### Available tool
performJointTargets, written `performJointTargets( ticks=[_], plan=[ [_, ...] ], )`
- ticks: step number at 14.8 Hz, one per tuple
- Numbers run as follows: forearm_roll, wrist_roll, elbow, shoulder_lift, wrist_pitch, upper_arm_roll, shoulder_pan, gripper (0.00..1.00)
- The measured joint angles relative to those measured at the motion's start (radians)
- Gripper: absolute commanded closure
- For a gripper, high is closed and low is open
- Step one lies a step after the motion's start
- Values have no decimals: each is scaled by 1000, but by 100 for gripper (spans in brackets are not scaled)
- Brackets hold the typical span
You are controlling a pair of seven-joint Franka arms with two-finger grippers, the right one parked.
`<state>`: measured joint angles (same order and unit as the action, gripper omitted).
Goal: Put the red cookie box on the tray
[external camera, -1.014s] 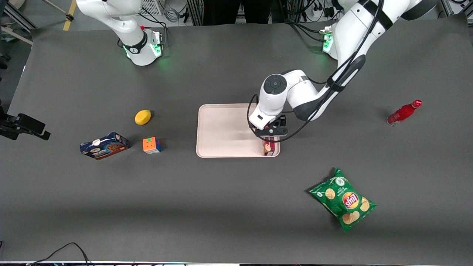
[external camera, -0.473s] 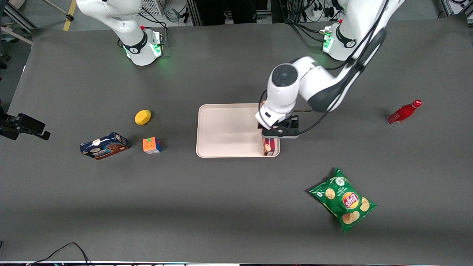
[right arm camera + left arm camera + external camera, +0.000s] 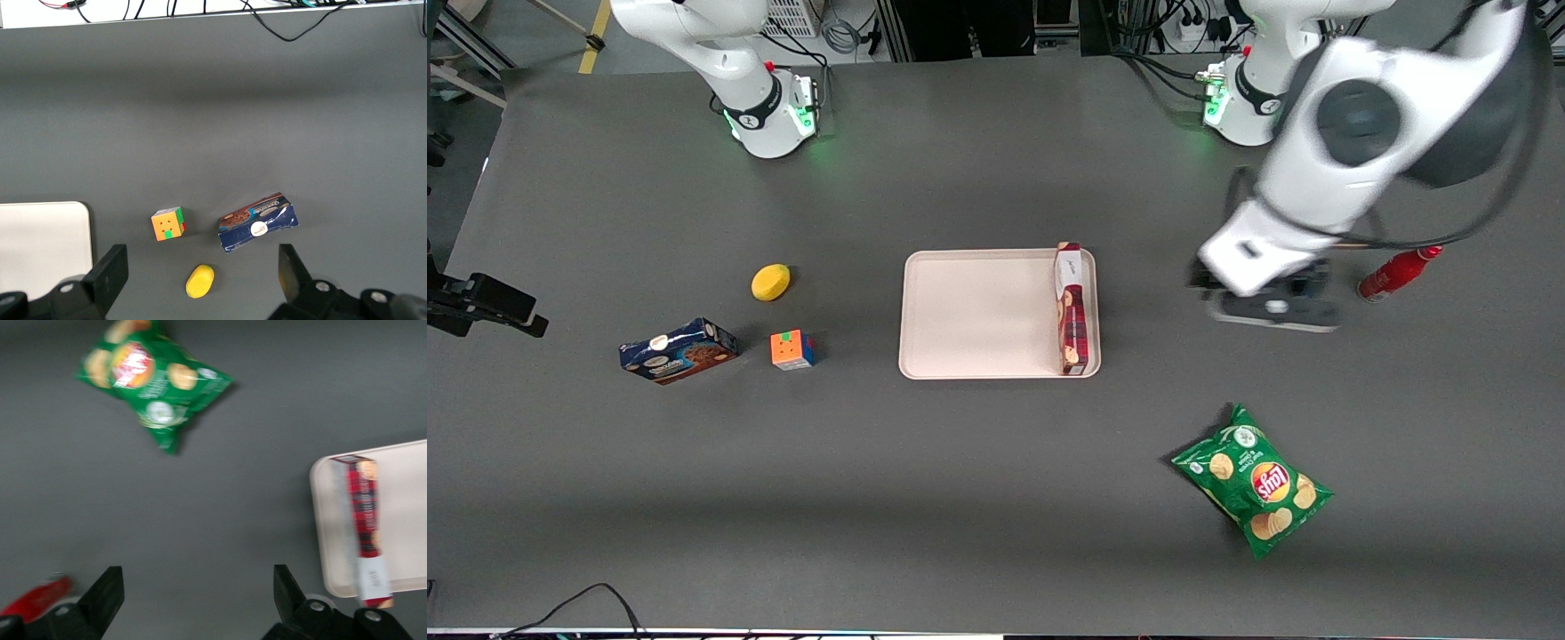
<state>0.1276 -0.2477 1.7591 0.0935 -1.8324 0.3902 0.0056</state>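
Looks like the placing step is basically done: the long dark-red plaid cardboard cookie box (image 3: 1071,307) lies inside the pale pinkish-cream rectangular tray (image 3: 969,311), along its edge nearest the claw (image 3: 193,603). The claw hangs well apart from it over bare table, fingers spread wide, holding nothing. Next up is probably grabbing the red bottle.

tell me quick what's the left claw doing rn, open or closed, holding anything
Left claw: open, holding nothing, up above bare table between the tray and the red bottle. The red cookie box lies on the tray.
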Motion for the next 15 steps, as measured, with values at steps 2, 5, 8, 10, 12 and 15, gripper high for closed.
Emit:
performJointTargets(
  ticks=[2,5,8,10,12,15],
  plan=[
    [-23,122,-1,-46,27,-106,3,0],
    [-77,200,1,-84,61,-223,5,0],
    [-86,213,7,-122,105,-269,4,0],
    [-87,213,13,-150,123,-284,4,0],
    [-89,213,14,-159,124,-298,4,0],
    [-131,213,13,-158,117,-306,4,0]
  ],
)
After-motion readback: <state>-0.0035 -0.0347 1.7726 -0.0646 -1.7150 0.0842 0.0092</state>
